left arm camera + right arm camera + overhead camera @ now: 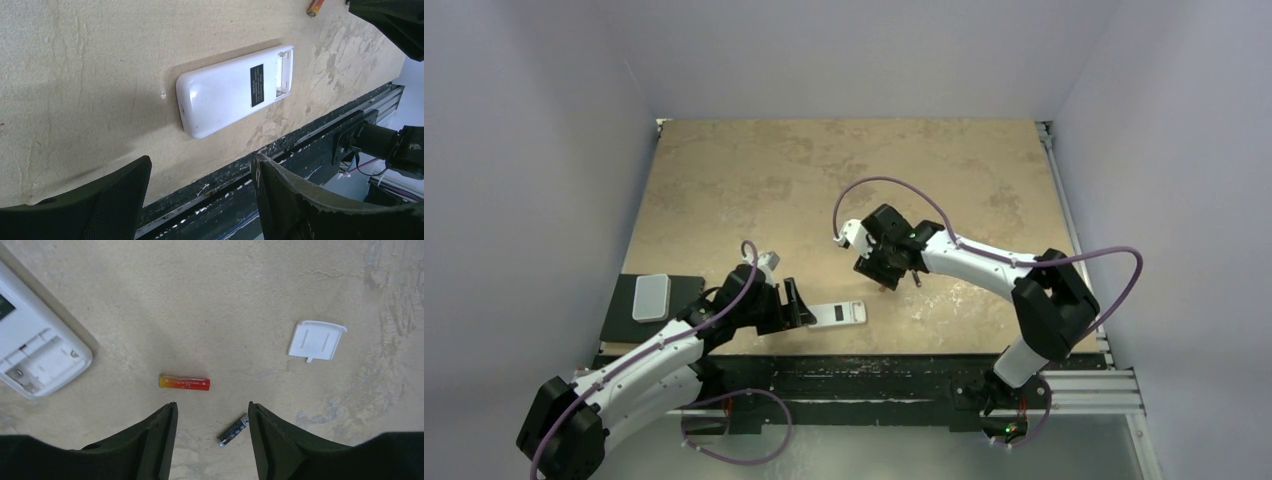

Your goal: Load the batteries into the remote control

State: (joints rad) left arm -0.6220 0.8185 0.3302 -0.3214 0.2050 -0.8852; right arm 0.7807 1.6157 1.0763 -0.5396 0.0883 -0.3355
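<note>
The white remote control lies face down near the table's front edge. Its plain back is up and the battery bay is uncovered and empty; one corner shows in the right wrist view. The reddish-orange battery and the dark battery lie loose on the table to the right of the remote. My right gripper is open and empty, hovering over them, with the dark battery between its fingers. My left gripper is open and empty, just left of the remote.
A small white battery cover lies on the table beyond the batteries. A light-grey rounded plate sits on a black pad at the front left. The black front rail runs just past the remote.
</note>
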